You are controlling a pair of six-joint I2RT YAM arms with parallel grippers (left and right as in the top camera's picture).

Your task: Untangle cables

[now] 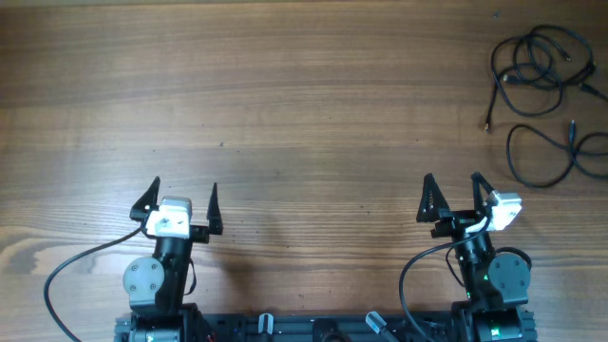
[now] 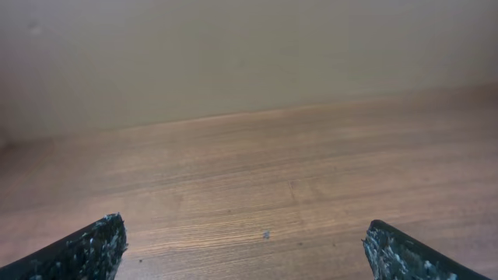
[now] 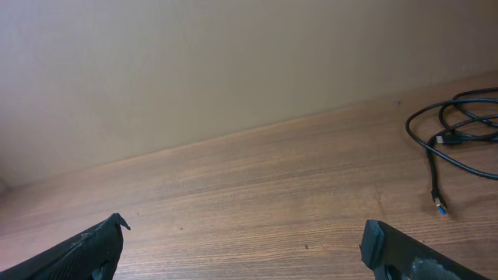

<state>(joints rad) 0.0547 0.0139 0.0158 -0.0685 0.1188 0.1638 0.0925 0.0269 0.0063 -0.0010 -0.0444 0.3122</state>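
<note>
Your left gripper (image 1: pixel 184 195) and right gripper (image 1: pixel 451 185) both have their jaws spread wide, with nothing between them. Each wrist view gives you only the fingertips (image 2: pixel 85 249) at its bottom corners. The rest of each finger is cut off.

The cables (image 1: pixel 521 78) run off the right edge of the overhead view. The right wrist view clips them at its right edge too, so you can't trace how the loops cross. They lie on the table (image 1: pixel 304 95) at its far right, well apart from the right gripper and farther still from the left. A blue-tipped plug end (image 3: pixel 440 206) lies nearest the right gripper.

Both arms sit drawn in near their bases at the near edge, grippers pointing across the table.
</note>
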